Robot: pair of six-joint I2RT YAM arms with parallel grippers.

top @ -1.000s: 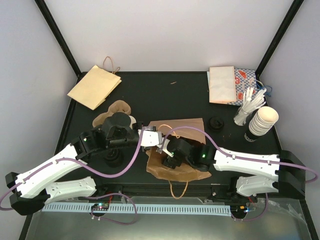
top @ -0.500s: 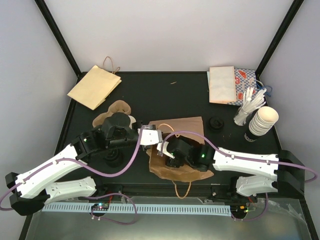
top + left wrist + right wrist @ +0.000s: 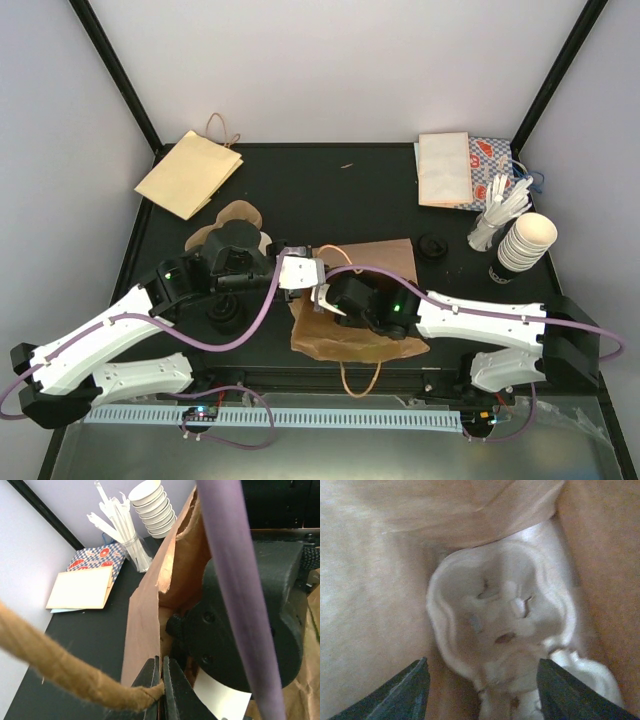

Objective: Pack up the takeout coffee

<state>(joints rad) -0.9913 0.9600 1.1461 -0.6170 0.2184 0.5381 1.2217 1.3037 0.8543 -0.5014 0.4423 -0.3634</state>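
We are reaching for the cup (image 3: 497, 627) carrier in the bag (image 3: 322, 342). We think the cup carrier is that pale, bumpy shape deep inside the bag, seen from the right wrist. It is blurry, so we cannot be sure. From above we cannot see it at all.

The bag stands upright on the counter (image 3: 330, 190). Our left gripper (image 3: 161, 680) is pinched tight on the bag's edge, right by the rope handle (image 3: 60, 657), and lifts the mouth up. Our right gripper (image 3: 482, 661) is inside the bag. Its fingers are wide apart, one on each side of the pale shape, and they do not seem to squeeze it.

To do this well, we think the left gripper should hold the mouth up and not tug — the paper edge has a small rip (image 3: 167, 577) and could tear more. The right gripper should move slowly and straight, so it does not knock the carrier over or drag the bag along. When it lets go, its fingers should be well clear of the carrier before it backs out. The purple cable (image 3: 235, 590) hangs close to the mouth — we should watch that it does not catch.
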